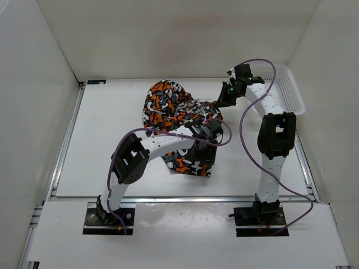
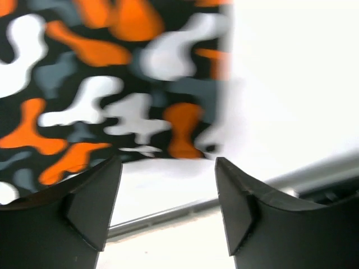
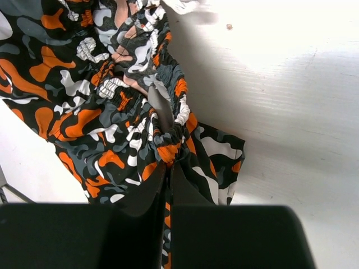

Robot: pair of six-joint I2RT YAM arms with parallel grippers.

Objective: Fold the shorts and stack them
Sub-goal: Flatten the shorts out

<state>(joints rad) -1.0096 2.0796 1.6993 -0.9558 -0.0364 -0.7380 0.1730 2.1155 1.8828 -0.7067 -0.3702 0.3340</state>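
Note:
Camouflage shorts (image 1: pixel 166 105) lie bunched on the middle of the table, with one edge lifted. My right gripper (image 1: pixel 217 105) is shut on their gathered waistband; the right wrist view shows the fingers (image 3: pixel 170 168) pinching the elastic edge, with the shorts (image 3: pixel 95 112) draping down to the left. More of the same camouflage fabric (image 1: pixel 190 162) lies flat and folded on the table under my left arm. My left gripper (image 1: pixel 208 130) is open and empty just above it. In the left wrist view, the gripper (image 2: pixel 168 190) frames bare table, and the flat fabric (image 2: pixel 112 84) lies beyond it.
A white mesh basket (image 1: pixel 289 87) stands at the back right, behind the right arm. White walls enclose the table on three sides. A metal rail (image 1: pixel 185 198) runs along the table's near edge and also shows in the left wrist view (image 2: pixel 291 182).

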